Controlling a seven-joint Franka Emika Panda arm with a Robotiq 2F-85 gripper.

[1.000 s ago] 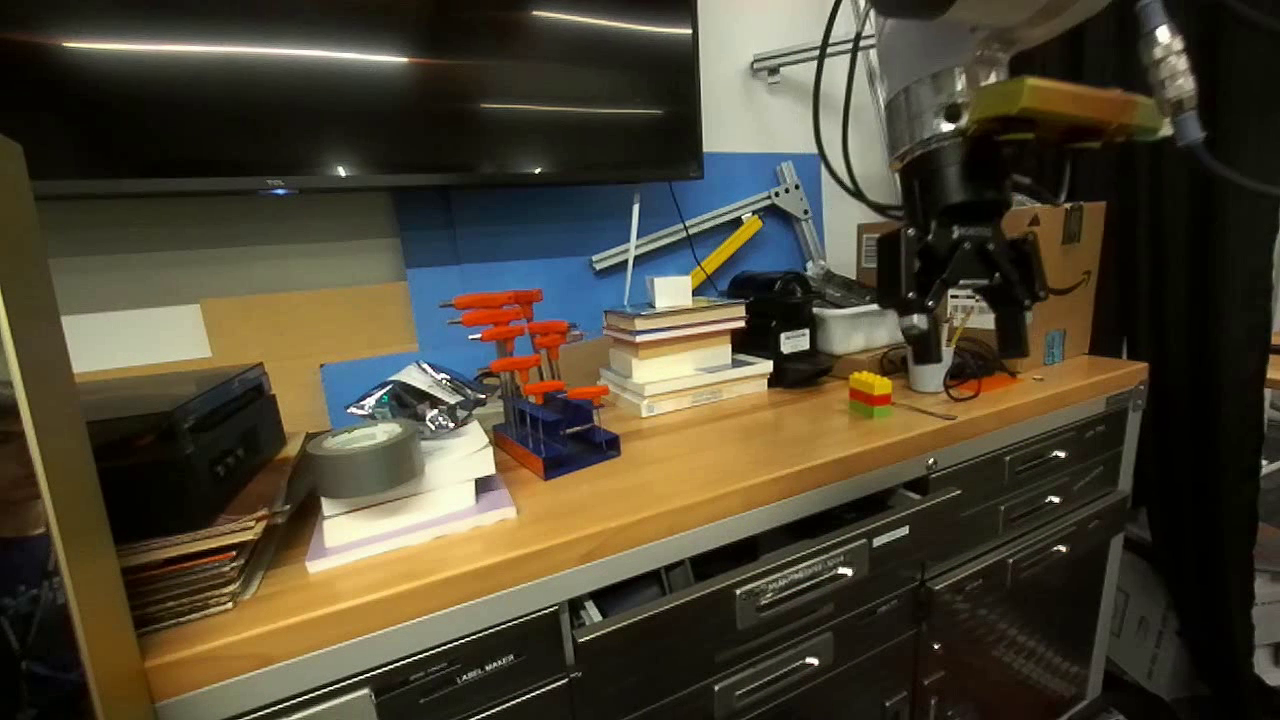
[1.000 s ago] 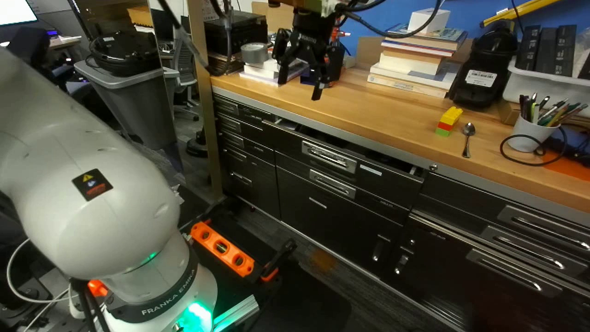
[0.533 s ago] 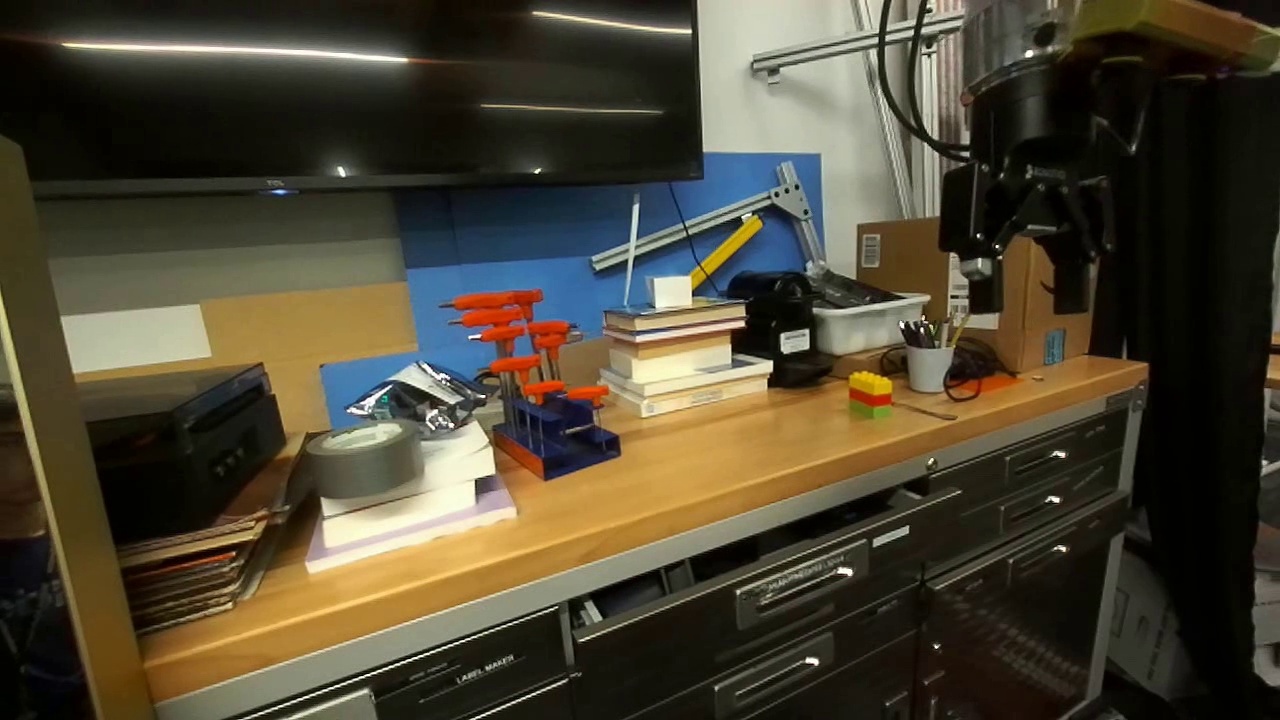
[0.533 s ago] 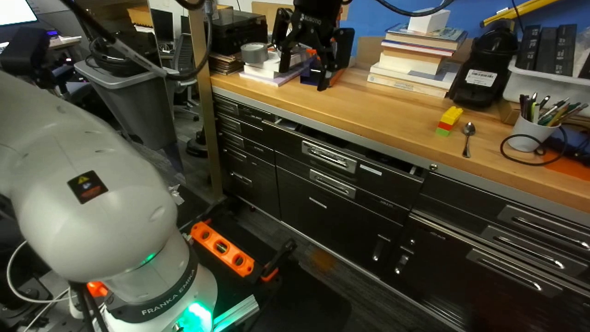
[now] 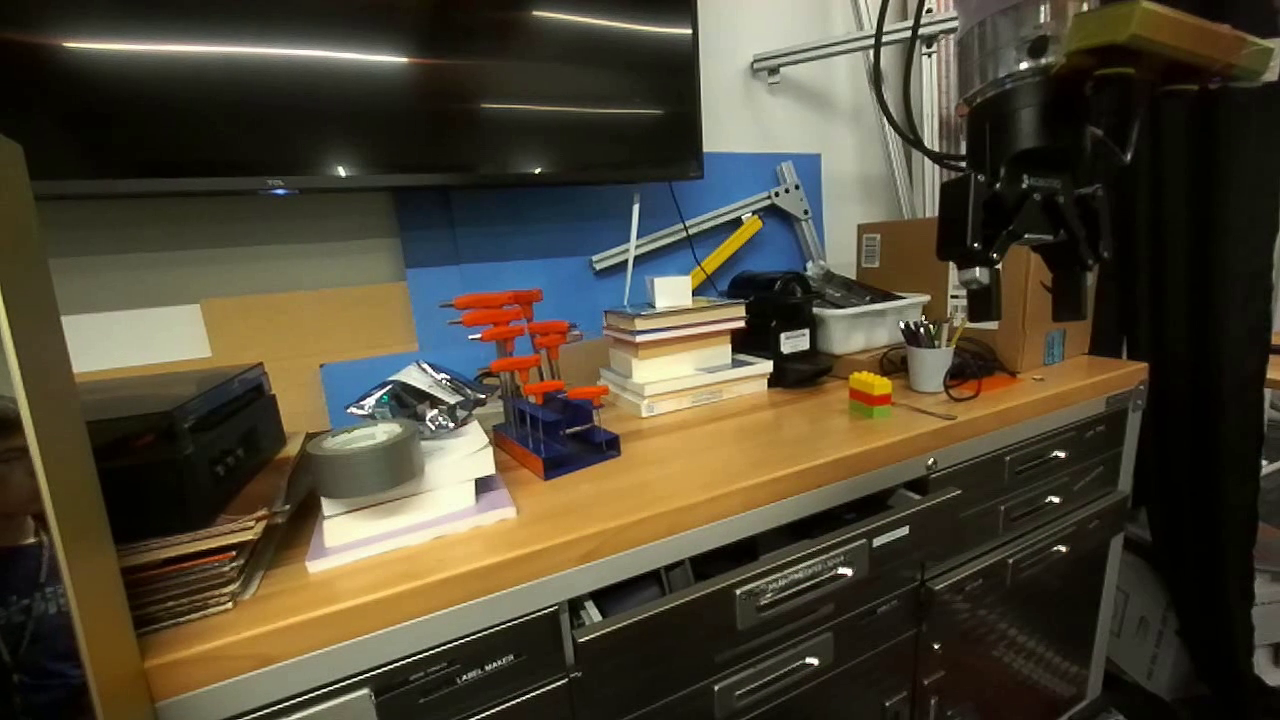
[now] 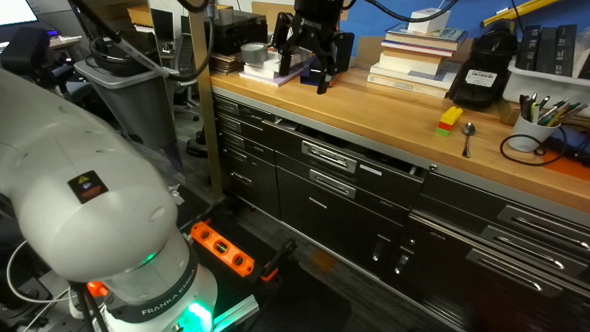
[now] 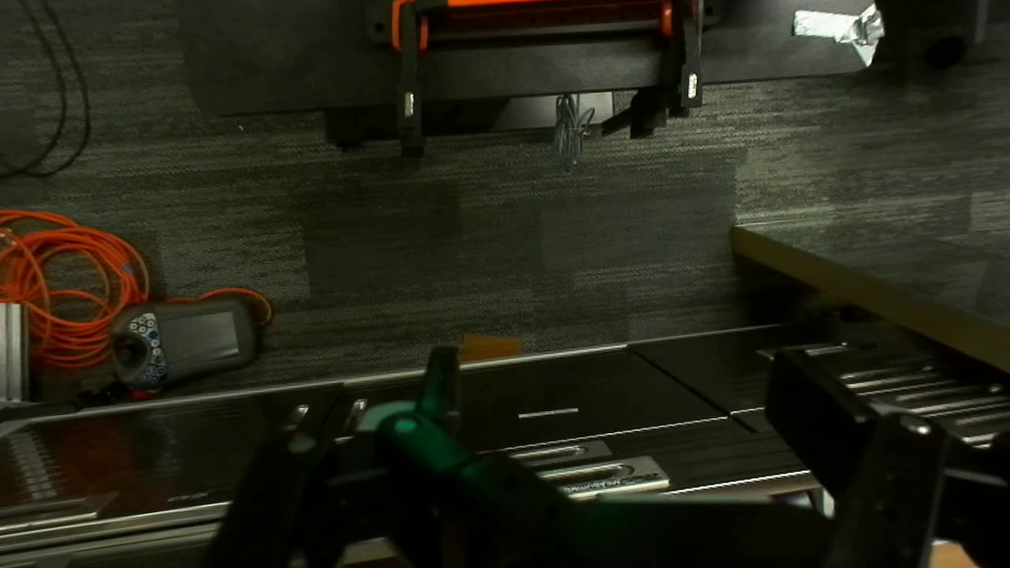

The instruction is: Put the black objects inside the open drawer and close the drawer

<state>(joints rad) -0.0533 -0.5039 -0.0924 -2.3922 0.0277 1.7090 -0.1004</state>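
Hand point(image 6: 303, 82) shifted up; spoon point(image 6: 468, 130) lies near bricks point(image 6: 449, 119), pen cup point(image 6: 529, 133).

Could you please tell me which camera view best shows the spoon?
An exterior view: there the spoon lies unobstructed, bowl and handle clear. It also appears in an exterior view as a thin strip beside the toy bricks; the wrist view doesn't show it.

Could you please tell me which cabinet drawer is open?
The wide middle drawer directly beneath the wooden worktop: it stands partly pulled out, while the other visible drawers look shut.
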